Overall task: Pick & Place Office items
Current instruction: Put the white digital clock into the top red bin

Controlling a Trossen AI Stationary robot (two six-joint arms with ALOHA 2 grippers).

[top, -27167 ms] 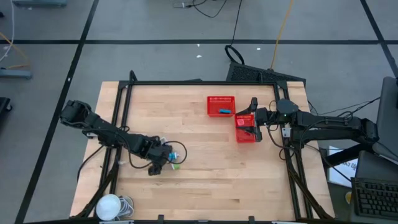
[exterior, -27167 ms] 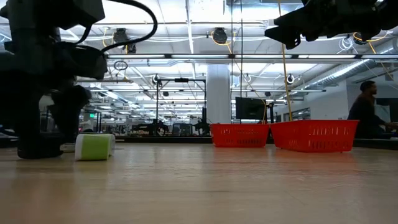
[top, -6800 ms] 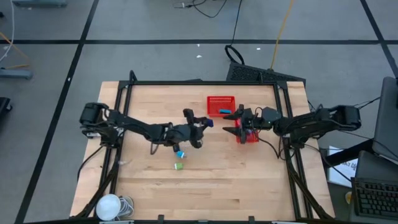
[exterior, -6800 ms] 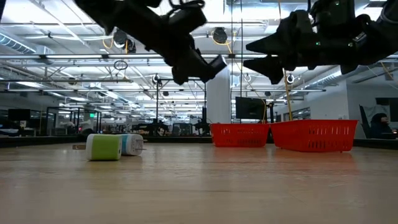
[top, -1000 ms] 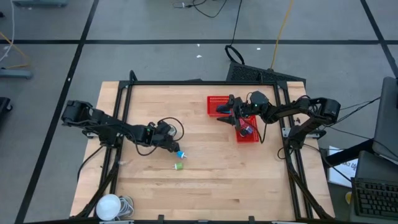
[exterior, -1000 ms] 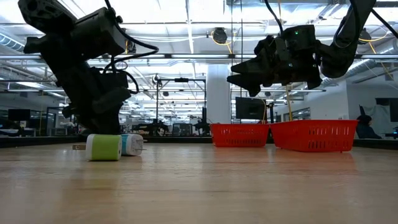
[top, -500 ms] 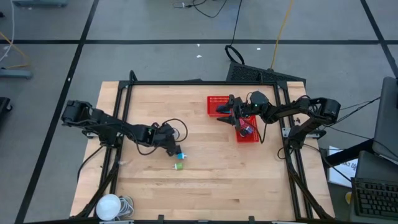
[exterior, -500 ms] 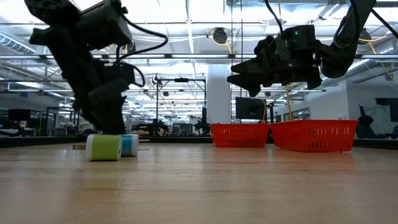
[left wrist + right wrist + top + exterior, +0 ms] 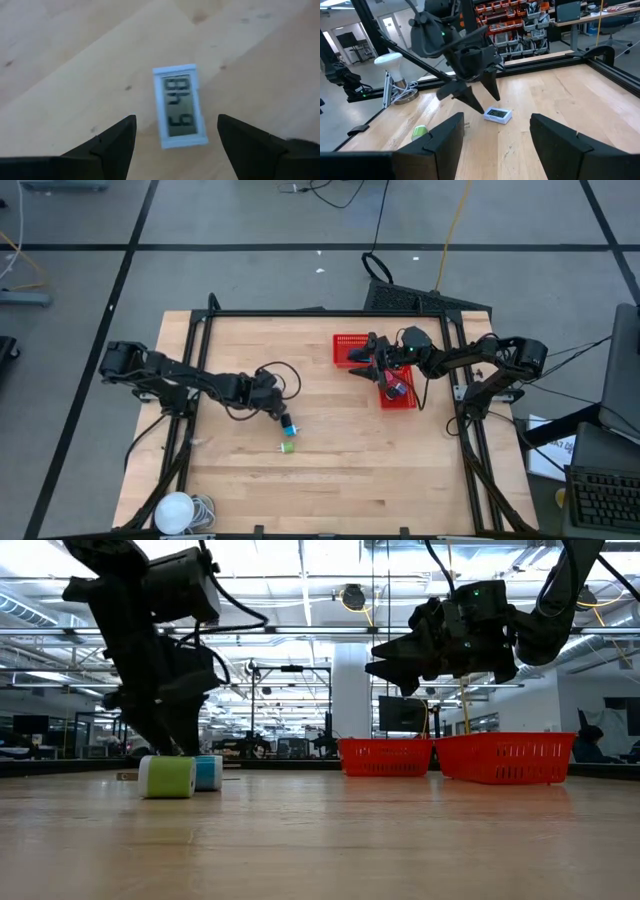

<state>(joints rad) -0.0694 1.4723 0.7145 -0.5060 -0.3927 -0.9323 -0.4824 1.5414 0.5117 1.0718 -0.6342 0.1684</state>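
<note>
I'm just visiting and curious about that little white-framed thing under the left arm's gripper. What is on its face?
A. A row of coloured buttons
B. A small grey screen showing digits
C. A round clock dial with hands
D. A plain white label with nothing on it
B: in the left wrist view the small white-framed device lies flat on the table, its grey screen showing dark digits, below the open left gripper.
</note>
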